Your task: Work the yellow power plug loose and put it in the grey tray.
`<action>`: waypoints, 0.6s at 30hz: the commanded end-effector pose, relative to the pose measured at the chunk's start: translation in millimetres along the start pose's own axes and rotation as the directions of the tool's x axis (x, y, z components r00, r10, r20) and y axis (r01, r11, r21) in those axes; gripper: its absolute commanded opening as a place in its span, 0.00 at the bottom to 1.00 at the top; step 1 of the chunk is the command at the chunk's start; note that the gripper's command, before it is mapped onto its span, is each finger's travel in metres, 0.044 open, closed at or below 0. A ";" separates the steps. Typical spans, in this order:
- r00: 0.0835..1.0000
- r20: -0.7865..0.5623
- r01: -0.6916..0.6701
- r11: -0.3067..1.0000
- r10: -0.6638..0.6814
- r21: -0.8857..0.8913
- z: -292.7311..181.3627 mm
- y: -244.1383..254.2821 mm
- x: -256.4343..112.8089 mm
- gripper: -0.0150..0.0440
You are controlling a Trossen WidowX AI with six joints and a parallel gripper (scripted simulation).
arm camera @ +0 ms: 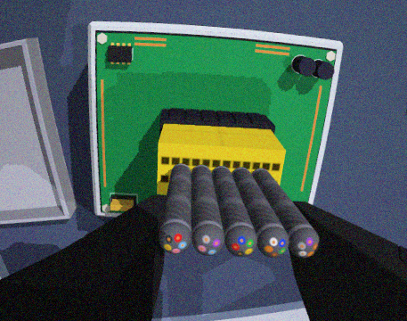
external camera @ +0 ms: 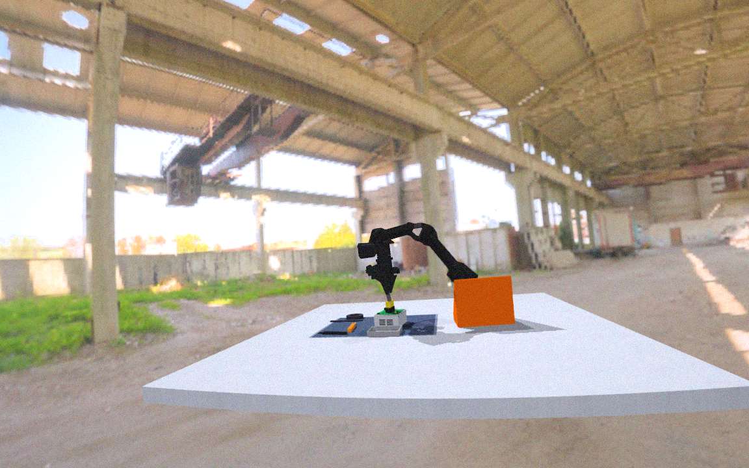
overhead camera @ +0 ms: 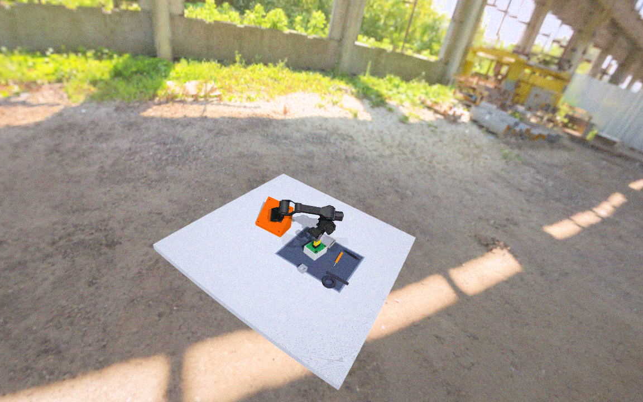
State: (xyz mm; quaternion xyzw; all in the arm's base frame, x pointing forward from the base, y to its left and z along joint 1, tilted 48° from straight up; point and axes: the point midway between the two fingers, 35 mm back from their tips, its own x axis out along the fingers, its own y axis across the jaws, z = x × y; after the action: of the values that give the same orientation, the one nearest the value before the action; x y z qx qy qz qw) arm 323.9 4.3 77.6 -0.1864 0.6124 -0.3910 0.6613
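So the claw [overhead camera: 317, 238] [external camera: 389, 299] [arm camera: 228, 214]'s clamped on the yellow plug [overhead camera: 316, 243] [external camera: 389, 305] [arm camera: 221, 142], board [overhead camera: 321, 246] [external camera: 398, 312] [arm camera: 181, 89] underneath, tray [overhead camera: 332, 244] [external camera: 385, 334] [arm camera: 52, 134] at nine o'clock in the wrist view.

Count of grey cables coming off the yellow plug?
5 grey cables, side by side in one row in the wrist view, running from the yellow plug toward the camera. More may be hidden underneath.

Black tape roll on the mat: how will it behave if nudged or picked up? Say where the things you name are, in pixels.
The black ring [overhead camera: 322, 282] [external camera: 354, 314] lies flat on the mat [overhead camera: 288, 253] [external camera: 424, 325], so it should slide rather than roll if pushed. Its closed round shape suggests it would keep its form when lifted. Stood on edge, it would probably roll.
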 end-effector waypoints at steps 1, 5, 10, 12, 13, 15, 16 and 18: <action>0.999 0.035 -0.023 1.000 0.023 -0.004 0.6 -1.3 -4.4 0.25; 0.999 0.036 -0.023 1.000 0.023 -0.004 1.0 -1.1 5.7 0.25; 0.999 0.036 -0.023 1.000 0.023 -0.004 1.0 -1.1 5.7 0.48; 0.999 0.036 -0.023 1.000 0.023 -0.004 1.0 -1.1 5.7 0.57; 0.999 0.036 -0.023 1.000 0.023 -0.004 1.0 -1.1 5.7 0.61; 0.999 0.036 -0.023 1.000 0.023 -0.004 1.0 -1.1 5.7 0.68; 0.999 0.036 -0.023 1.000 0.023 -0.004 1.0 -1.1 5.7 0.68; 0.999 0.036 -0.023 1.000 0.023 -0.004 1.0 -1.1 5.7 0.68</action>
State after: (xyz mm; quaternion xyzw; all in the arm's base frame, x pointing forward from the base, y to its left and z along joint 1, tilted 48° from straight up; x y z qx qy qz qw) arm 324.0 -0.6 74.5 -0.1861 0.6042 -0.3794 0.6756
